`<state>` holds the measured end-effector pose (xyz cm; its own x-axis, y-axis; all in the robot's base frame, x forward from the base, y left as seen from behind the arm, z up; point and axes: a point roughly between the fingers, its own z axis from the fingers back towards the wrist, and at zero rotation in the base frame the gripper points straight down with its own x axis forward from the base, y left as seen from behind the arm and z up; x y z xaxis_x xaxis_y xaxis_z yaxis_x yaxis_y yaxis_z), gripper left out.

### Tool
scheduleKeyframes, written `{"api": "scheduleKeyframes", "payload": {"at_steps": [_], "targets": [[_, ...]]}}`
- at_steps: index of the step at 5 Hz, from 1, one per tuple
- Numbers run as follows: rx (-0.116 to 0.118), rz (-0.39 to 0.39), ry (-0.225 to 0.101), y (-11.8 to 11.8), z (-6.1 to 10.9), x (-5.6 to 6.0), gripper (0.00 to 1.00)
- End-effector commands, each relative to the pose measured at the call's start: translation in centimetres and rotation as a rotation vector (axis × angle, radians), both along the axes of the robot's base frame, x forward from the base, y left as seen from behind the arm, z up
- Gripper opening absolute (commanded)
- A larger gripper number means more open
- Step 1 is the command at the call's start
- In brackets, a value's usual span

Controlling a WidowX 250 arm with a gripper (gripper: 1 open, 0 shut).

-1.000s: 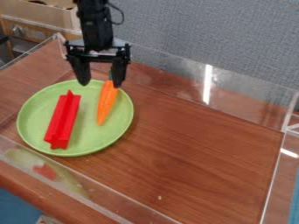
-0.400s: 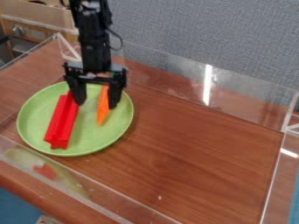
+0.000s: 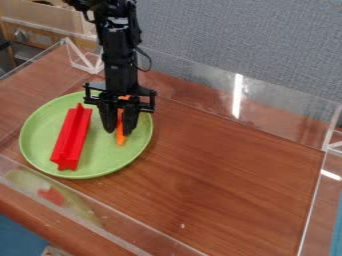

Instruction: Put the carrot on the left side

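End effector (image 3: pixel 119 116): has dropped onto the green plate (image 3: pixel 40 120) since a sec ago, jaws drawn in from wide spread to pinching the carrot (image 3: pixel 122 130), so the grasp looks made, lift not yet. Carrot: between the fingertips, orange tip poking out below, on plate's right half, red bar (image 3: pixel 72 136) beside it to the left; plate sits on table (image 3: pixel 227 190).

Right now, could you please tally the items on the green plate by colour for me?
Orange: 1, the carrot, between the fingers of the gripper
Red: 1, the grooved bar
Total: 2, both on the green plate
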<state>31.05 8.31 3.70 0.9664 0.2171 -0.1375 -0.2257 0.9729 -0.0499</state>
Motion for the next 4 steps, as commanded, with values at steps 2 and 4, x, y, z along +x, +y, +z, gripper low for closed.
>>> {"api": "scheduleKeyframes", "payload": {"at_steps": [2,4], "targets": [[-0.002,0.007,-0.149,2.6,7.8,1.8,0.00],[0.011,0.091,-0.150,3.1,10.4,1.9,1.00]]}}
